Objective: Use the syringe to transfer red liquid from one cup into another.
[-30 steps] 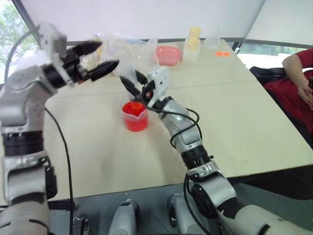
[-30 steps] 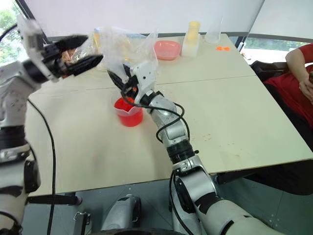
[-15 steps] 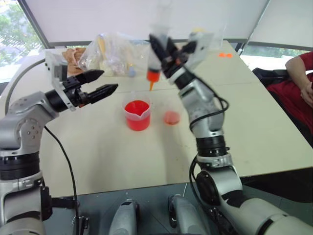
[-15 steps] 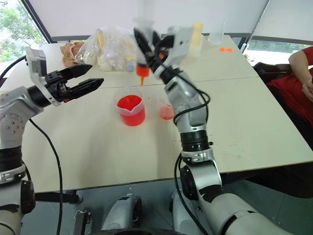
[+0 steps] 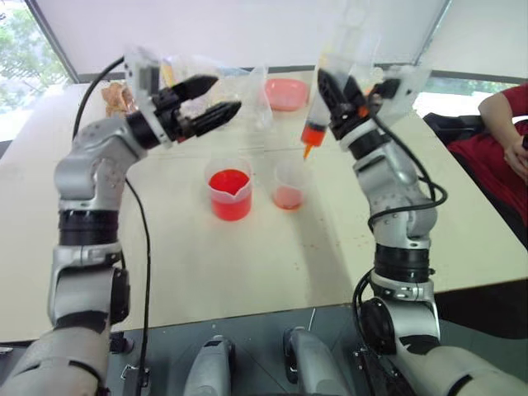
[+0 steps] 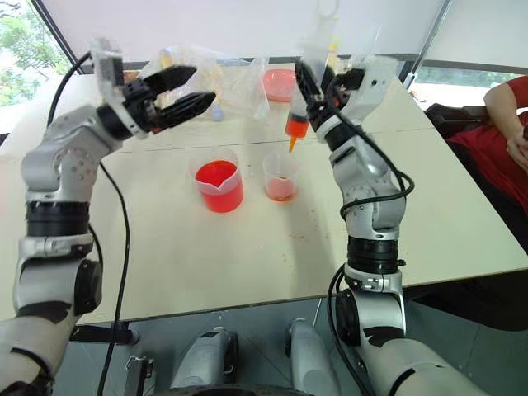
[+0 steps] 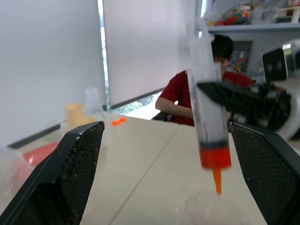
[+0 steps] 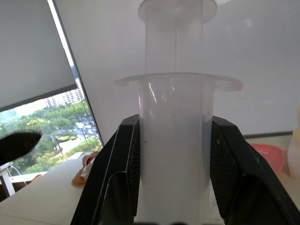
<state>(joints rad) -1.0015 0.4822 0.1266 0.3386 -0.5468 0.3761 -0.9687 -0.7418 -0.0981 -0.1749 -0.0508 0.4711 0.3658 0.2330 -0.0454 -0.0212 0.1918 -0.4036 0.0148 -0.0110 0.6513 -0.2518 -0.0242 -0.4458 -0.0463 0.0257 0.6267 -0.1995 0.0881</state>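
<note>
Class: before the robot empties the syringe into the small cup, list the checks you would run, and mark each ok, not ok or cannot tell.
1. Right gripper shut on the syringe: ok.
2. Syringe holds red liquid low in the barrel: ok.
3. Orange tip over the small cup, not yet inside it: ok.
4. Small cup upright on the table, beside the spouted cup: ok.
5. Left gripper open and empty, ready for the plunger: ok.
6. Plunger free to travel: cannot tell.

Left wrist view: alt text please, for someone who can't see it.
The right pincer holds the syringe upright, orange tip down over the small cup, framed by the left pincer's open black fingers. A person in red sits behind.
</note>
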